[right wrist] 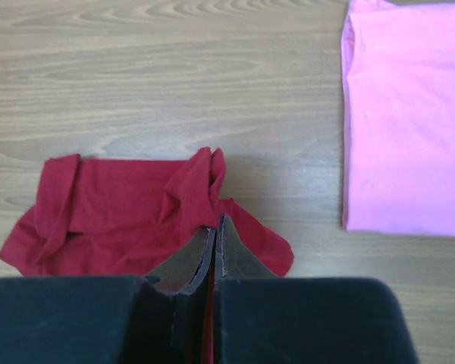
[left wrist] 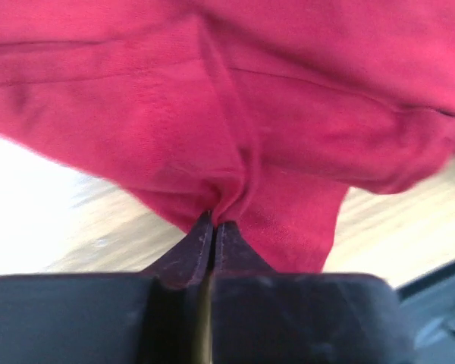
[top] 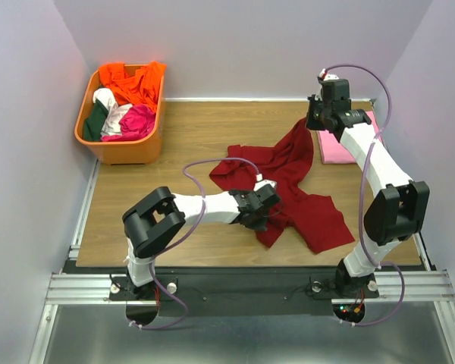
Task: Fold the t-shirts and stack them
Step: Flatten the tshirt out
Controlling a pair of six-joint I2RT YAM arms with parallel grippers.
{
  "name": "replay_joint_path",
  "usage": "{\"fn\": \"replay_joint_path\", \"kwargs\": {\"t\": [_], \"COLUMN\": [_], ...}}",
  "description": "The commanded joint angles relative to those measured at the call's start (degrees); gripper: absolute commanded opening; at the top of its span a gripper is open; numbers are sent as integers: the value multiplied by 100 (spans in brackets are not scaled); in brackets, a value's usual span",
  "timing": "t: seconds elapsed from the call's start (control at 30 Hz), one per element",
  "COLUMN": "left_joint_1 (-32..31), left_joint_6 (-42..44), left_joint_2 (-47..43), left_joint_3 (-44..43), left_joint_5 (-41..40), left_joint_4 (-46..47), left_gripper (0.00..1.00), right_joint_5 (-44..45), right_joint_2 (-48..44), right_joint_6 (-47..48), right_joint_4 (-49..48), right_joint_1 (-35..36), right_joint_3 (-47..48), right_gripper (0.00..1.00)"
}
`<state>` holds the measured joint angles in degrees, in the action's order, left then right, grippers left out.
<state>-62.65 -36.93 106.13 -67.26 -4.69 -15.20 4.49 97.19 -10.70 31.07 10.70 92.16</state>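
Note:
The maroon t-shirt (top: 288, 163) lies crumpled across the middle of the wooden table (top: 197, 136). My left gripper (top: 265, 205) sits low on its near-left part. In the left wrist view the left gripper (left wrist: 214, 220) is shut on a pinched fold of the maroon t-shirt (left wrist: 288, 114). My right gripper (top: 317, 125) holds the shirt's far corner, which rises to it. In the right wrist view the right gripper (right wrist: 216, 225) is shut on the maroon t-shirt (right wrist: 121, 205). The pink t-shirt (right wrist: 409, 114) lies folded flat at the far right, and this pink t-shirt (top: 335, 148) is partly hidden by the right arm.
An orange basket (top: 121, 152) with several mixed garments stands at the table's far left corner. Lilac walls close in the back and both sides. A metal rail (top: 235, 284) with the arm bases runs along the near edge.

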Motion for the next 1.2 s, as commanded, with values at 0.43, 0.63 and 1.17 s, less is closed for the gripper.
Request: {"fn": "replay_joint_path", "kwargs": {"t": [0.43,0.63,1.17], "left_joint_1": [3417,3585,2469], "left_joint_6": [2997,3658,434], "left_joint_2": [-77,1427,-3347], "left_joint_3": [-2854,-5749,197], "left_joint_5": [-3828,-3858,-1327], "left_joint_4": [-1626,-1459,-1346], "left_gripper": [0,37,84], "right_joint_5": [87,-9,-326], "right_joint_2": [-1175,-1711,-2301], "right_joint_6": [-143,-327,-415], "right_joint_4": [39,198,277], "right_joint_1": [-534,-534,-551], "right_joint_3": [-962,-1463,-2412], "right_gripper": [1,1,1]}}
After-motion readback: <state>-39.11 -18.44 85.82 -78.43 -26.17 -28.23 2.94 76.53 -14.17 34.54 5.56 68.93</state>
